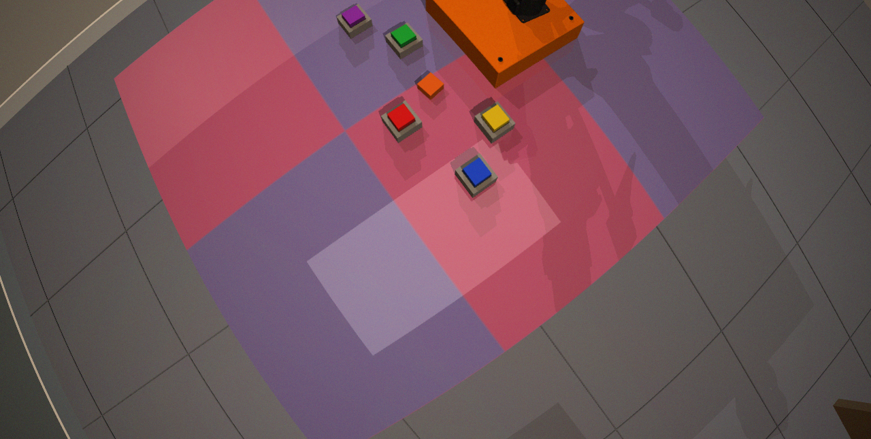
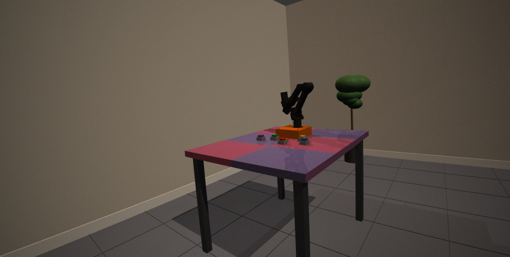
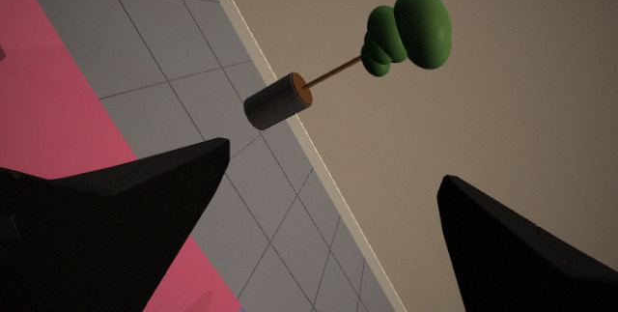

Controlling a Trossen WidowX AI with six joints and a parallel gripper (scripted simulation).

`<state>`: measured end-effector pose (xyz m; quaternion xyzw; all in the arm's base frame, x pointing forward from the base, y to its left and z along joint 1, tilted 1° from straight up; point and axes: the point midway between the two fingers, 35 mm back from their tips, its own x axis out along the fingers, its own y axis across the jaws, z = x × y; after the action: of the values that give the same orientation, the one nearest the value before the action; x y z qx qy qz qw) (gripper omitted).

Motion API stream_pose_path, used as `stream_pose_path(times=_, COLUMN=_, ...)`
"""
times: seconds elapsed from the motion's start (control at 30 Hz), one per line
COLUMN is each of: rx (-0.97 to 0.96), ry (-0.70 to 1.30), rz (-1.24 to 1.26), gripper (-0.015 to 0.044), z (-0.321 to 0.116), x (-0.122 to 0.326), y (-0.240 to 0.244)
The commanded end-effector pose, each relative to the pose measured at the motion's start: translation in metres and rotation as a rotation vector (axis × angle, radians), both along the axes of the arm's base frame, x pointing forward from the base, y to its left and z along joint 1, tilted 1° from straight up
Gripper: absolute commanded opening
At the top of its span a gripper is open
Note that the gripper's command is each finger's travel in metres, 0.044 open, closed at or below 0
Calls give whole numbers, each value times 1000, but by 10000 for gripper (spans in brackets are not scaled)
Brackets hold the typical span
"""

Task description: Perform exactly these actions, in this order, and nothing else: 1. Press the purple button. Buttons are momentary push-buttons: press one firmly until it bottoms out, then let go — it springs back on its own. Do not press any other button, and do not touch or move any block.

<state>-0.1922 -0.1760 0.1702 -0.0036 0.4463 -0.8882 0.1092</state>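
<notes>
Checkered table (image 1: 243, 131) bearing five buttons and one orange block (image 1: 430, 84); purple button (image 1: 353, 15) lies upper left of centre in the top view. Gripper (image 3: 333, 167) open, empty, raised above the base.

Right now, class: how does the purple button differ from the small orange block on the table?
The purple button sits on a grey housing; the orange block lies straight on the table with no housing. The purple button stands on a purple patch at the row's far end beside the green button; the orange block lies on a pink patch between the green and red buttons. Both have square tops.
</notes>
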Motion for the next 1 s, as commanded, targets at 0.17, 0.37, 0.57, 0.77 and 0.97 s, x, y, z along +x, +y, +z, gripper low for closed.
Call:
stream_pose_path(times=0.17, rx=190, ry=-105, rz=391, gripper=400, z=-9, x=56, y=-86)
stream_pose_path(times=0.37, rx=415, ry=-215, rz=777, gripper=400, z=-27, x=146, y=-142)
stream_pose_path(times=0.57, rx=653, ry=-315, rz=1094, gripper=400, z=-46, x=242, y=-154)
stream_pose_path(times=0.77, rx=929, ry=-409, rz=1362, gripper=400, z=-63, x=335, y=-127)
stream_pose_path(times=0.97, rx=1246, ry=-492, rz=1560, gripper=400, z=-72, x=411, y=-68)
